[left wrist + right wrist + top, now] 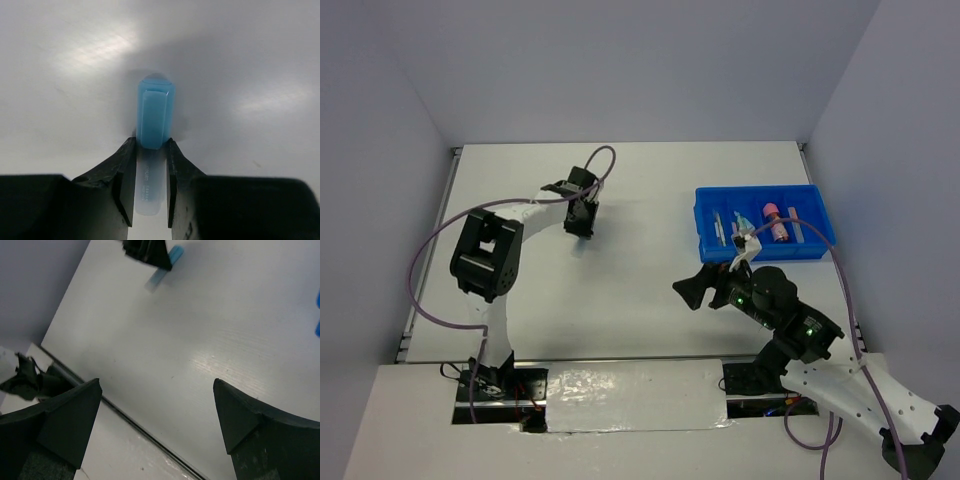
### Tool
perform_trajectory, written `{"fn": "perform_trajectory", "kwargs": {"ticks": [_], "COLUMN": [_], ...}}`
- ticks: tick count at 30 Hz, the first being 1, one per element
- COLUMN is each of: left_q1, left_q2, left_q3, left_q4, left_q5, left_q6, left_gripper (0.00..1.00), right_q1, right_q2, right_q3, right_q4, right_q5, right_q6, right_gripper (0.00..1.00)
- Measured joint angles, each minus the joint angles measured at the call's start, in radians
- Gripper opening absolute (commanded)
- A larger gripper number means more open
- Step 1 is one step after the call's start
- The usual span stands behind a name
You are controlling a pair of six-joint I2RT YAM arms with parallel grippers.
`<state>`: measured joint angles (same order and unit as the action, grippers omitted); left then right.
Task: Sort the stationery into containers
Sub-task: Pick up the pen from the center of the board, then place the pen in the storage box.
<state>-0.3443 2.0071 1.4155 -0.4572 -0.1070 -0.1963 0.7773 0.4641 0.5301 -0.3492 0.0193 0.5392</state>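
A short stick with a blue cap (156,112) and a frosted clear body is held just over the white table. My left gripper (150,145) is down over it, both fingers pressed against its sides where the cap meets the body. From above, the left gripper (580,228) hides most of the stick. The right wrist view shows the same blue stick (162,271) poking out under the left gripper (147,251). The blue tray (760,195) at the right holds a pink-capped bottle (775,222), thin pens (720,228) and a pale stick (797,226). My right gripper (695,290) (157,385) hangs open and empty in front of the tray.
The right arm's purple cable arcs over the tray. A raised white panel (630,395) covers the near table edge between the arm bases. A sliver of the blue tray (318,315) shows at the right wrist view's edge.
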Motion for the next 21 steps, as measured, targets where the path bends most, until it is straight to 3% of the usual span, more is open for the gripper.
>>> {"fn": "perform_trajectory", "kwargs": {"ticks": [5, 11, 15, 21], "left_q1": [-0.169, -0.445, -0.471, -0.476], "left_q2": [-0.223, -0.541, -0.550, -0.531], "left_q3": [-0.233, -0.457, -0.524, -0.557], "left_q4": [0.127, 0.452, 0.658, 0.798], "left_q5": [0.151, 0.335, 0.424, 0.487], "left_q6": [-0.103, -0.203, -0.267, -0.337], "left_gripper": [0.00, 0.00, 0.00, 0.00], "right_q1": [0.002, 0.002, 0.002, 0.002], "right_q2": [-0.028, -0.014, 0.055, 0.107], "right_q3": [-0.035, -0.029, -0.011, -0.011], "right_q4": [0.005, 0.049, 0.056, 0.077], "right_q5": [0.151, 0.300, 0.361, 0.363], "right_q6": [0.145, 0.261, 0.301, 0.331], "right_gripper": [0.99, 0.95, 0.88, 0.77]}}
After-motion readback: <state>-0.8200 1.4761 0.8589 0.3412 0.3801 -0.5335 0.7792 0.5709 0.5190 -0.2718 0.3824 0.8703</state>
